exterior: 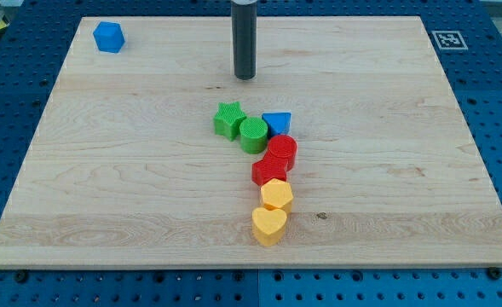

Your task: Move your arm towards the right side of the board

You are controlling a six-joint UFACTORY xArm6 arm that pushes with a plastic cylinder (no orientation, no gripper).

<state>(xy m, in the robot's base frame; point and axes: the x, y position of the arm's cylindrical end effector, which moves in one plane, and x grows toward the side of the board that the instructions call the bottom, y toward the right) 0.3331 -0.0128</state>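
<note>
My tip (245, 77) rests on the wooden board (106, 170) near the view's top centre, apart from all blocks. Below it lies a cluster: a green star (228, 119), a green cylinder (253, 135) and a blue triangle (277, 124) side by side. A red cylinder (281, 152) and a red star (268, 170) continue downward, then a yellow hexagon (277, 194) and a yellow heart (269, 225). A blue pentagon-like block (109, 37) sits alone at the view's top left. The tip is a short way above the green star.
The board lies on a blue perforated table (498, 111). A black-and-white marker tag (448, 39) sits off the board's top right corner.
</note>
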